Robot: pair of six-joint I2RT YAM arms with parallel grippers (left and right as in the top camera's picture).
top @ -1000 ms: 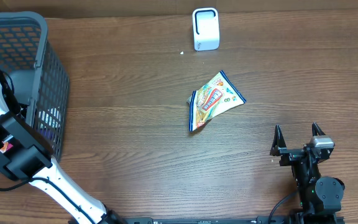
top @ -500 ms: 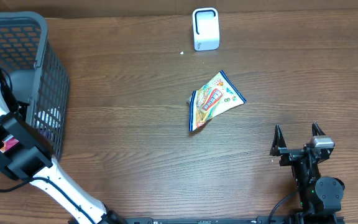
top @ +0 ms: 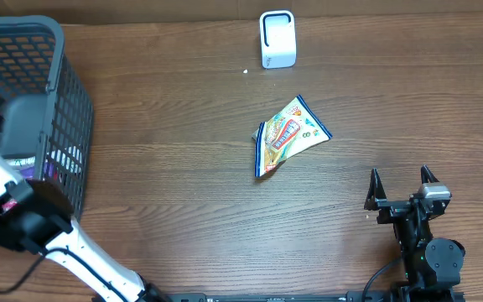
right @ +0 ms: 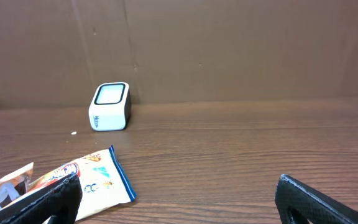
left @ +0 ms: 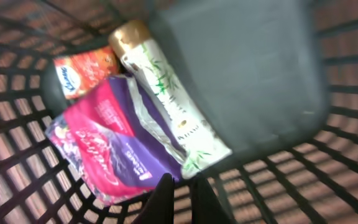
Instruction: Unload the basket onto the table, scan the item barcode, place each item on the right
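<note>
The wooden table [top: 183, 210] spreads under me, with the grey mesh basket [top: 65, 92] at its 9 o'clock edge. My left arm [top: 82, 252] comes up from 7 o'clock and reaches over that basket. My left gripper [left: 180, 199] is well above the basket floor with its fingers pressed together. They hang well above a pink and purple packet [left: 114, 149], and are not holding it. Against that packet's 1 o'clock side lies a white bottle [left: 166, 106] with green leaf print and a gold cap, and an orange packet [left: 82, 71] lies at 11 o'clock from it. My right gripper [top: 400, 173] is held at 4 o'clock above the table, its fingers spread as wide as they go, holding nothing. A colourful snack packet [top: 288, 136] lies flat just off centre toward 2 o'clock, apart from both my hands. The small white scanner [top: 277, 39] stands at 12 o'clock.
</note>
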